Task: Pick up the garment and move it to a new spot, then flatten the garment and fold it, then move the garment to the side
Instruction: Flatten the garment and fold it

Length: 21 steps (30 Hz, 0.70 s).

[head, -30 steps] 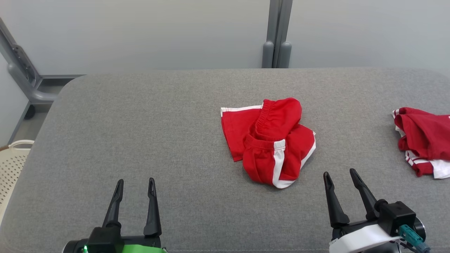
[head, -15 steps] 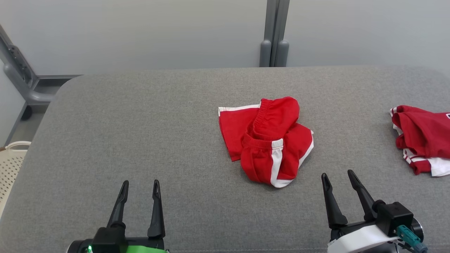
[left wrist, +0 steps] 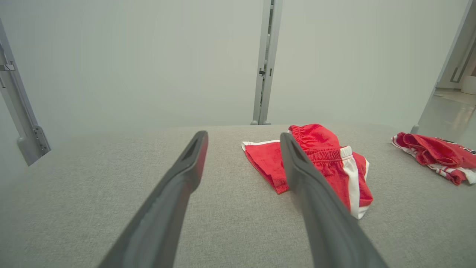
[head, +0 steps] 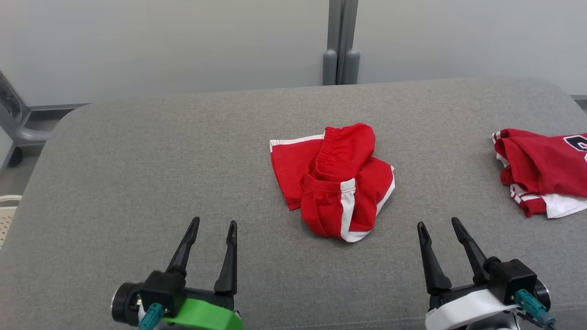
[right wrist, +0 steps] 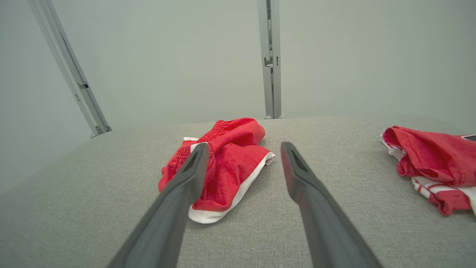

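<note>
The garment [head: 332, 181], red shorts with white trim, lies crumpled in a heap at the middle of the grey padded table [head: 137, 160]. It also shows in the left wrist view [left wrist: 327, 160] and the right wrist view [right wrist: 227, 156]. My left gripper [head: 214, 223] hovers open near the front edge, to the left of the heap and apart from it. At the front right my right gripper [head: 437, 223] is open too, above the table to the right of the shorts. Nothing sits between either pair of fingers.
A second red and white garment [head: 541, 172], a jersey, is bunched at the table's right edge [right wrist: 427, 156]. A pale perforated basket [head: 5, 213] stands off the left side. A grey post [head: 339, 43] rises behind the table against the wall.
The head camera has turned, shifting the whole picture left. My left gripper has moved right and forward over the table. The shorts and the right gripper stay as they were.
</note>
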Motion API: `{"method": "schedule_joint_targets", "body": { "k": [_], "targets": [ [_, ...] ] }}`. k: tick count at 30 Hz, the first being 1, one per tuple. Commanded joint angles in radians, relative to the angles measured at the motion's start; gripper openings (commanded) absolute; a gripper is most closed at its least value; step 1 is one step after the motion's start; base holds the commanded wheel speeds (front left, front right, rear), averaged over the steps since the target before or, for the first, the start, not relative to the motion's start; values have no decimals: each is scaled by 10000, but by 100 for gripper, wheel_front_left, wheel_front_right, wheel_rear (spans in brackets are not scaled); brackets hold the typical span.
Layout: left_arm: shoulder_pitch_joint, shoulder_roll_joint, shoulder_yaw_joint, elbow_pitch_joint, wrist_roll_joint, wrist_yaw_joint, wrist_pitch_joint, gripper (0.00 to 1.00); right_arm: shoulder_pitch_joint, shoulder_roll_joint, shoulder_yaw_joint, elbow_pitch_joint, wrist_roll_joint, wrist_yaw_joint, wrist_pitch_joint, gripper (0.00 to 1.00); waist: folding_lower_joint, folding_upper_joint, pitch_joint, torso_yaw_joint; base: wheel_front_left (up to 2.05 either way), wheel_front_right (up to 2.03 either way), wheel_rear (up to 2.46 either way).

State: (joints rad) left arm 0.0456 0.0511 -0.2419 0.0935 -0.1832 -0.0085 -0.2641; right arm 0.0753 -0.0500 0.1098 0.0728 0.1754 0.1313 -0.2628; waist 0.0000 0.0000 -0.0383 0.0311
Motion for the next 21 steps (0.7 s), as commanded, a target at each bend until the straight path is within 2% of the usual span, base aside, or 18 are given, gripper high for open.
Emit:
{"method": "schedule_joint_targets", "body": {
  "k": [1, 4, 8, 13, 21],
  "targets": [
    [-444, -1, -145, 219, -177, -329, -1, 100, -121, -18, 4, 24, -76, -12, -33, 100, 0, 0, 197, -246, 0, 0, 0],
    [-1219, 0, -613, 905, -602, -841, -1, 100, -260, -18, 42, 42, -170, -12, -33, 100, 0, 0, 397, -570, 0, 0, 0],
    [-2418, 26, -1488, 1649, -861, -1145, 165, 100, -501, -28, 84, -8, -223, -12, -33, 100, 0, 0, 812, -1143, 0, 0, 0],
    [-3898, 437, -2817, 2314, -1412, -1222, 916, 100, -841, -138, 129, -55, -183, -12, -33, 100, 0, 0, 1441, -1812, 0, 0, 0],
    [-6049, 1432, -4879, 3301, -1938, -1221, 2306, 100, -1173, -160, 102, -153, -131, -12, -33, 100, 0, 0, 2099, -2405, 0, 0, 0]
  ]
}}
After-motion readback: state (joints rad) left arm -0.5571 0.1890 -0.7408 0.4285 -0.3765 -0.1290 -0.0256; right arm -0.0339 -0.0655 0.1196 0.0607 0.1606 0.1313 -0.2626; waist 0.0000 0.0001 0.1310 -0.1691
